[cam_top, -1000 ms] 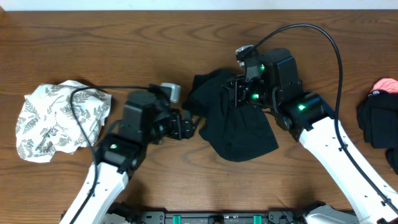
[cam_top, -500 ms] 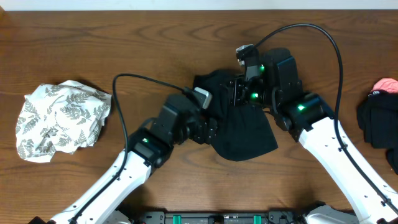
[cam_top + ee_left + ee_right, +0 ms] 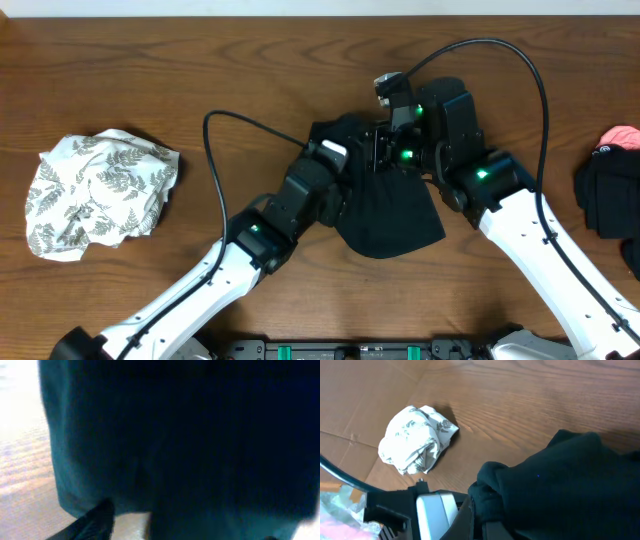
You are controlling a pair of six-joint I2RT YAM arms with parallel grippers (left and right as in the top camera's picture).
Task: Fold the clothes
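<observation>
Two arms on the black cloth [image 3: 390, 215], mid table [image 3: 250, 60]. R gripper [image 3: 385, 158] at its far edge, pinching a bunched fold per wrist cam. L gripper [image 3: 338, 200] at its left edge; wrist view there is mostly dark fabric, so I can't tell if jaws wide or closed. White leaf cloth [image 3: 95, 190] well left, dark pile [image 3: 605, 195] at right edge.

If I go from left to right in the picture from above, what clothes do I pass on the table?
White leafy cloth → black garment in the middle, where both arms reach → dark pile of clothes at the right edge.
</observation>
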